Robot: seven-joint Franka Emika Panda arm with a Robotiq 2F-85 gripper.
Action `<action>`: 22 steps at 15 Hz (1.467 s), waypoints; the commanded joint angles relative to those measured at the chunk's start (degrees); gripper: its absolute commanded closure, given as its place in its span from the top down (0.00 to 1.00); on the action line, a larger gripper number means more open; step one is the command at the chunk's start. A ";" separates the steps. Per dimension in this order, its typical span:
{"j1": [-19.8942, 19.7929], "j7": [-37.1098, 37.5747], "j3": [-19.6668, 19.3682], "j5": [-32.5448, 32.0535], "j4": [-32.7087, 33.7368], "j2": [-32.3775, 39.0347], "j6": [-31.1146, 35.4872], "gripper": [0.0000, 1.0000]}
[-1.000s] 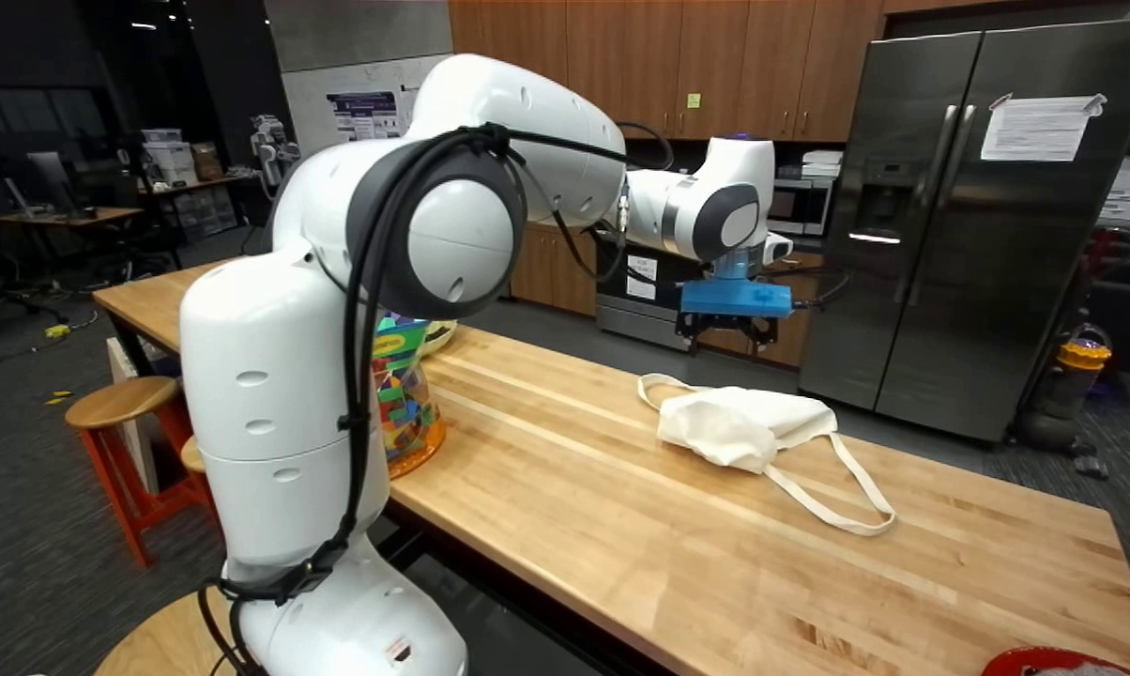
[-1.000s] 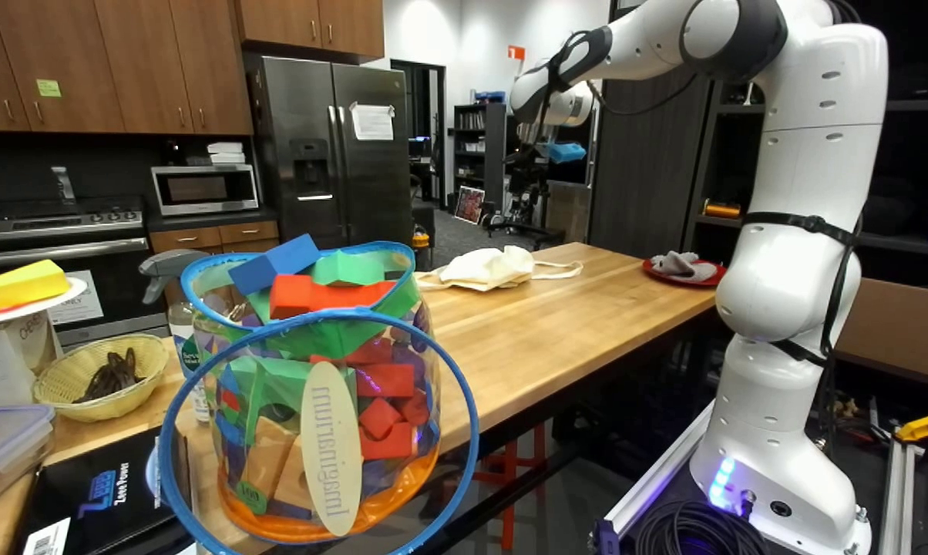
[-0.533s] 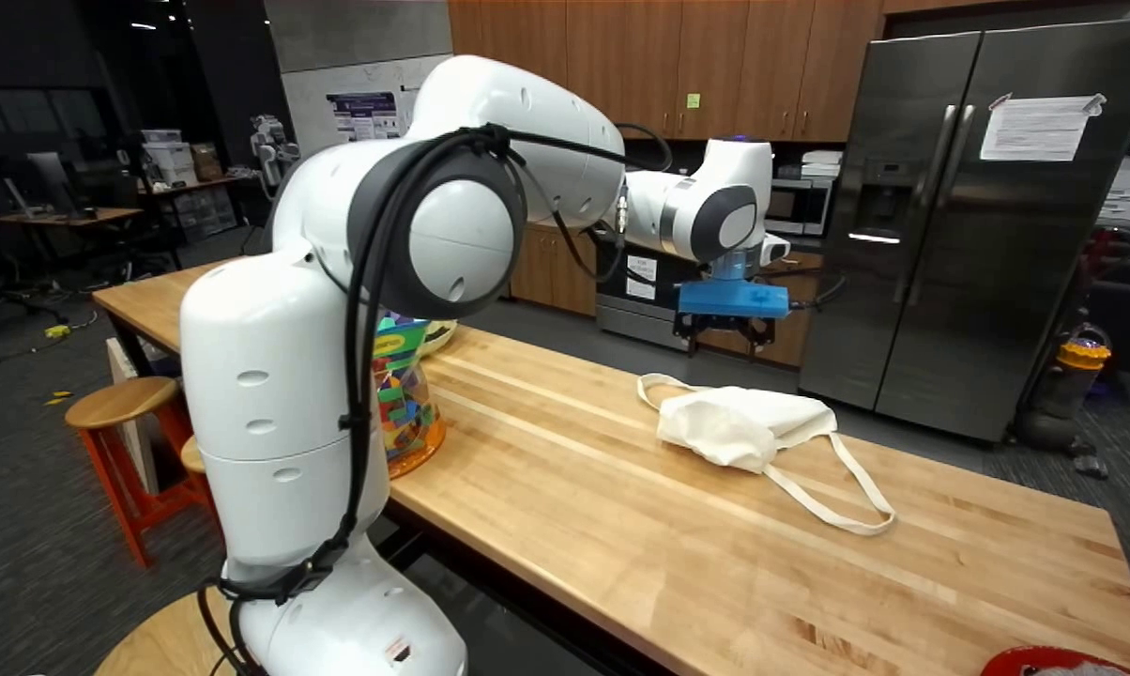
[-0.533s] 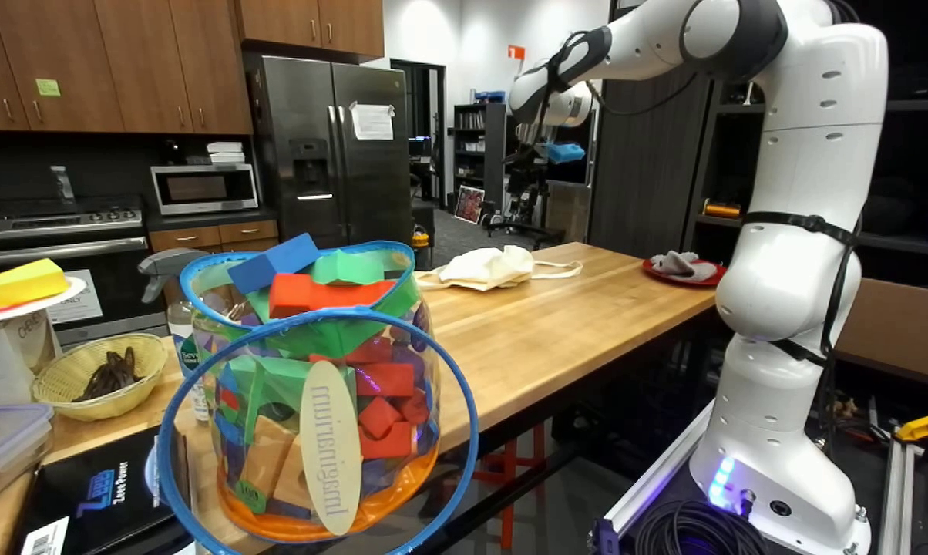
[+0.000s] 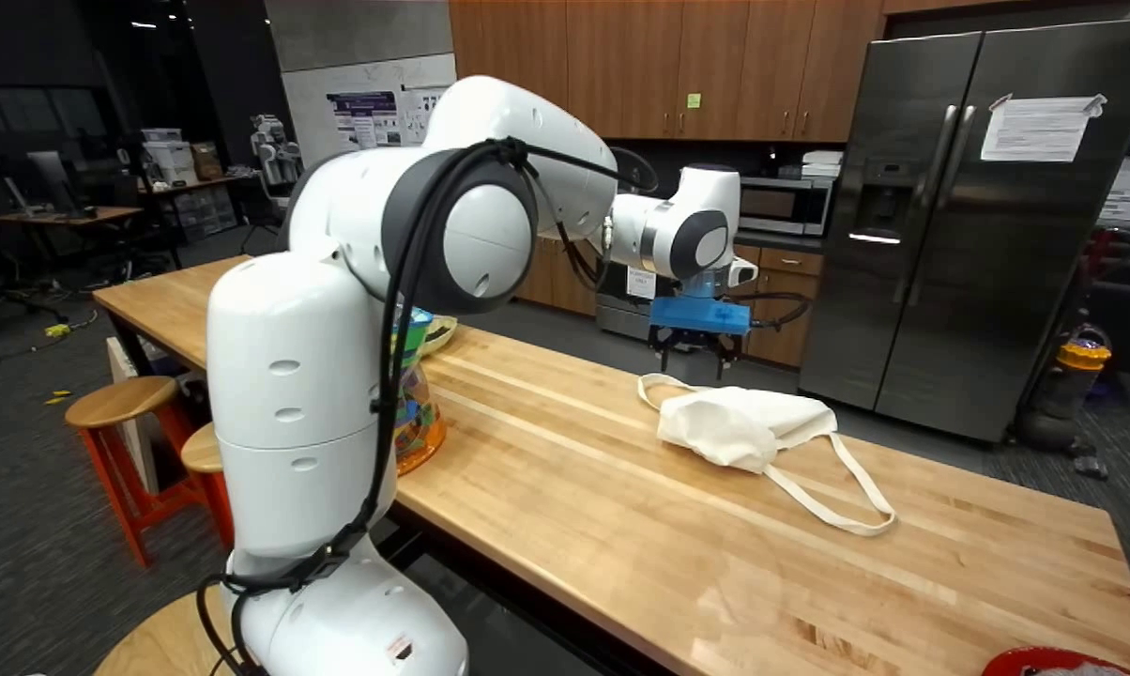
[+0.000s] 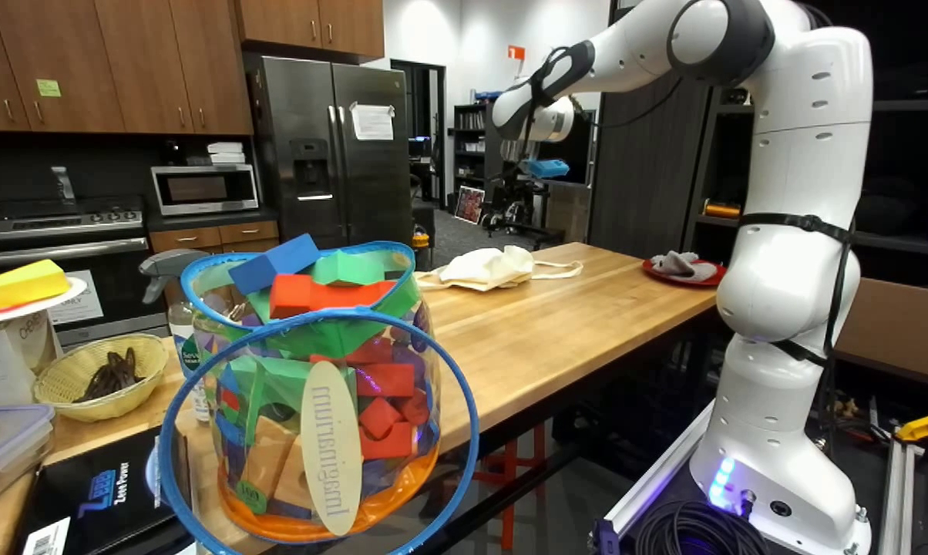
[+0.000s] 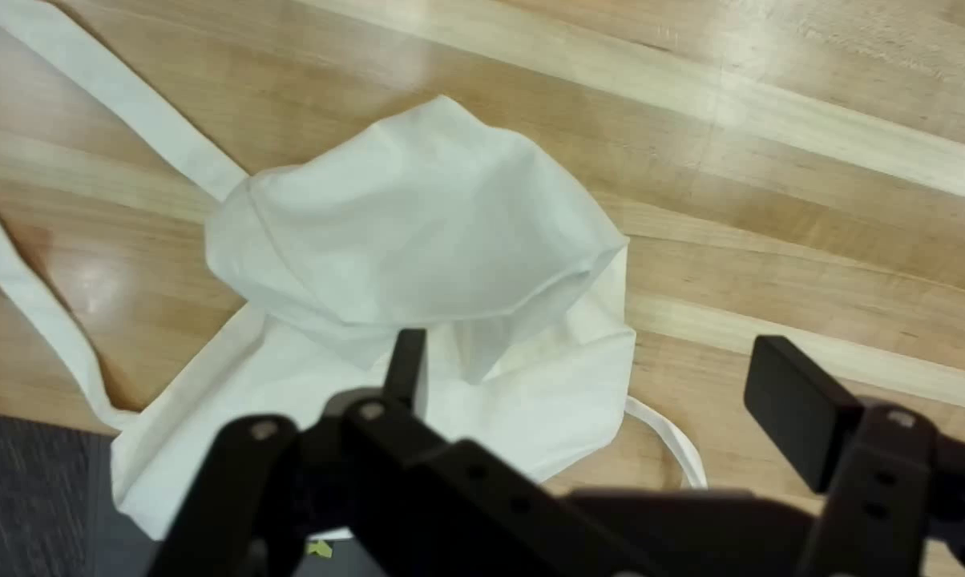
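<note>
Cloth bag (image 7: 402,232), cream-white, crumpled, lying on the striped wooden tabletop (image 7: 811,240); above this tabletop, the black two-fingered gripper (image 7: 591,361), released, masks part of the bag. Wrist view crops one flat cream strap (image 7: 122,96).

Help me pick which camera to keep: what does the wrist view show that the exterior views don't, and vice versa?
Only the wrist view: a close overhead look at the cream bag, with the open pincer in front.
Only the exterior views: the arm, the block-filled container, the red plate and the fridge.
Shared: that bag lying on the wooden table, and at least part of the pincer.
</note>
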 commanded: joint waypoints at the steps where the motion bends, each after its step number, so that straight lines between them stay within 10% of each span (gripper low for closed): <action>1: 0.20 3.30 1.03 -2.01 1.45 4.35 0.58 1.00; 12: -0.35 9.31 0.89 -8.31 8.79 16.79 0.64 1.00; 22: -1.01 7.82 1.41 -9.66 10.02 17.87 0.92 0.12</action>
